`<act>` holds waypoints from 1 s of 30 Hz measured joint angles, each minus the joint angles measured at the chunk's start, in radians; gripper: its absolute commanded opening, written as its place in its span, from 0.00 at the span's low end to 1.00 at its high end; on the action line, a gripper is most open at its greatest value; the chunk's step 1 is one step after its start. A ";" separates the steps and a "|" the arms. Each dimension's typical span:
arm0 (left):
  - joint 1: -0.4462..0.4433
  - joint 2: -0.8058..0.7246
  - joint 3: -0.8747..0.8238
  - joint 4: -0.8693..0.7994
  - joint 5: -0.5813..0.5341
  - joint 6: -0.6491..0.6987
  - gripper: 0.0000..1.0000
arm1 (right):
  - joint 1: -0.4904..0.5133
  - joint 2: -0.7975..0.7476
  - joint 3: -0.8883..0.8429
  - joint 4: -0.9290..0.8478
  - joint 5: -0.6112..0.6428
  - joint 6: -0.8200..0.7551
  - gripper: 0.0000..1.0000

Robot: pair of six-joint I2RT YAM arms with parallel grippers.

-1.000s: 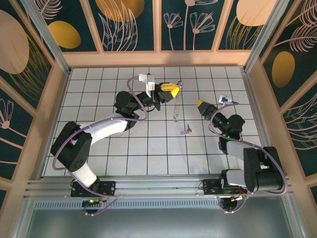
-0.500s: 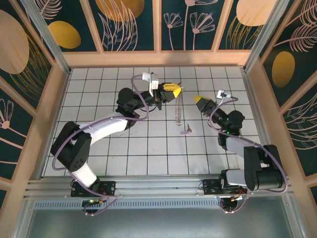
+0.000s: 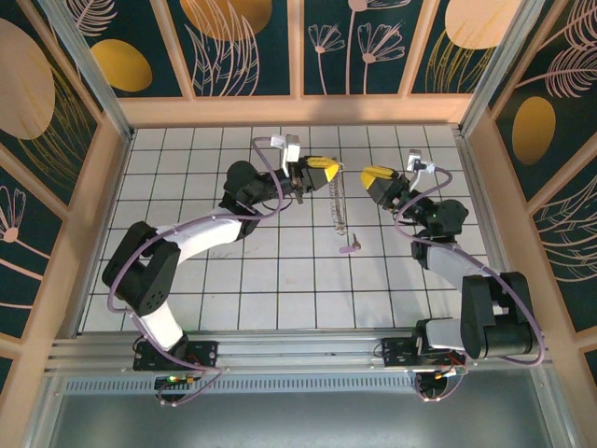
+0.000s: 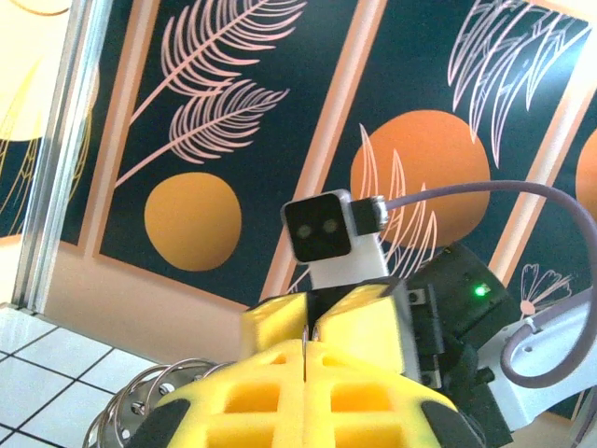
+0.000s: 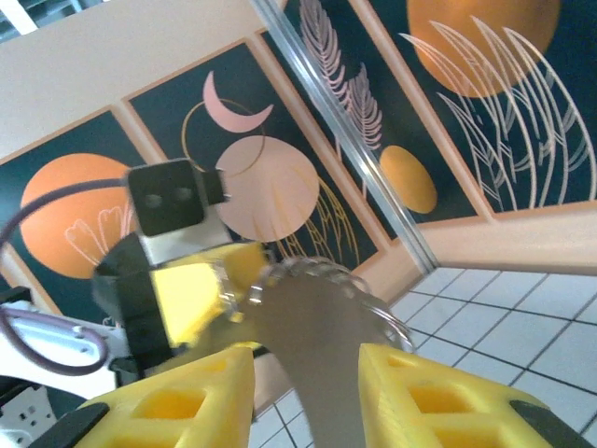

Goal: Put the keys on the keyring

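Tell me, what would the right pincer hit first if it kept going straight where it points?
Most likely the coiled keyring, which hangs from the shut left pincer just ahead of the right pincer and its open fingers. Depth is hard to judge, so it might slip past.

the left hand (image 3: 324, 166) is over the far middle of the surface (image 3: 280, 289), with the right hand (image 3: 375, 175) near it on its right. the keyring (image 3: 338, 205) runs from the left hand toward the near side, between both hands. the key (image 3: 349, 248) lies on the surface just before the keyring's near end.
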 measured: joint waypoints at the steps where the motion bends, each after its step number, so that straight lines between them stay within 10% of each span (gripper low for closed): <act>1: 0.006 0.008 0.000 0.010 0.004 -0.015 0.00 | 0.006 0.000 0.008 0.001 -0.002 0.000 0.36; 30: 0.020 0.055 0.036 0.099 0.050 -0.158 0.00 | 0.116 0.156 0.141 0.106 -0.011 0.072 0.35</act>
